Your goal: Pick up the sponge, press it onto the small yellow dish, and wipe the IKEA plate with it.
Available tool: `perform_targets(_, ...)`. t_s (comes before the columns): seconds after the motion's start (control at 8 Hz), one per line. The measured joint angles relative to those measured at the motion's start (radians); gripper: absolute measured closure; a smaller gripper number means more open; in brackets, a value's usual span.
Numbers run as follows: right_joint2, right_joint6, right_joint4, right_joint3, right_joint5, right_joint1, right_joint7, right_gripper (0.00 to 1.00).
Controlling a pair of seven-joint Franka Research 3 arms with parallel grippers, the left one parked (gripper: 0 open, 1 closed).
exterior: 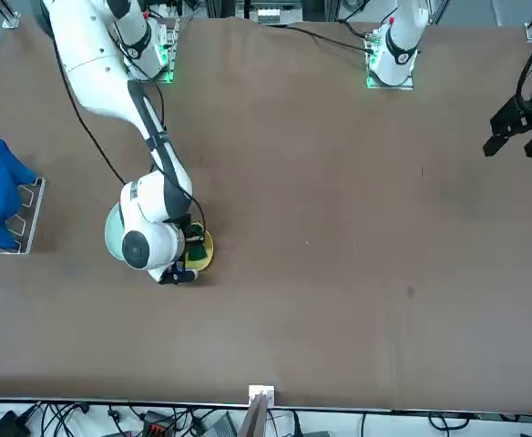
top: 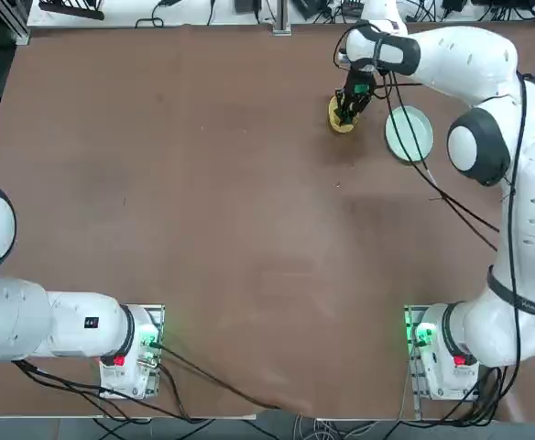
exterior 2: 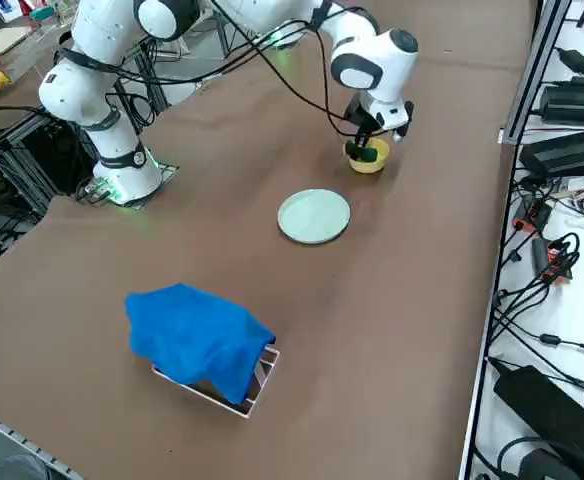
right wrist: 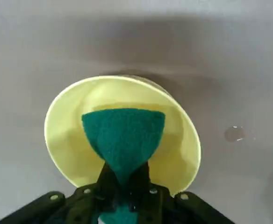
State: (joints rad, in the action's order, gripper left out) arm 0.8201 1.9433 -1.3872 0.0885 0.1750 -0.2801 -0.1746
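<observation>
My right gripper (right wrist: pixel 125 182) is shut on the sponge (right wrist: pixel 123 135), pinching its green scouring side so that it fans out beyond the fingertips. The sponge sits down inside the small yellow dish (right wrist: pixel 66 121), at the table's far side. From overhead the gripper (top: pixel 345 115) stands over the yellow dish (top: pixel 334 117), and the pale mint IKEA plate (top: pixel 409 134) lies just to its right, apart from it. In the side view the sponge (exterior 2: pixel 365 153) shows as a green patch in the dish (exterior 2: pixel 369 163), with the plate (exterior 2: pixel 314 216) nearer the camera.
A blue cloth (exterior 2: pixel 197 338) lies draped over a small metal rack (exterior 2: pixel 257 385) at the table's right edge. Cables from the right arm (top: pixel 451 197) hang over the plate's area. The brown table (top: pixel 203 202) spreads wide to the left.
</observation>
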Motion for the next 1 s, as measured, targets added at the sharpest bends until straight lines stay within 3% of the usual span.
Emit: perform_targets(1.0,0.021,0.000,0.024,0.000,0.000,0.007,0.031,0.89)
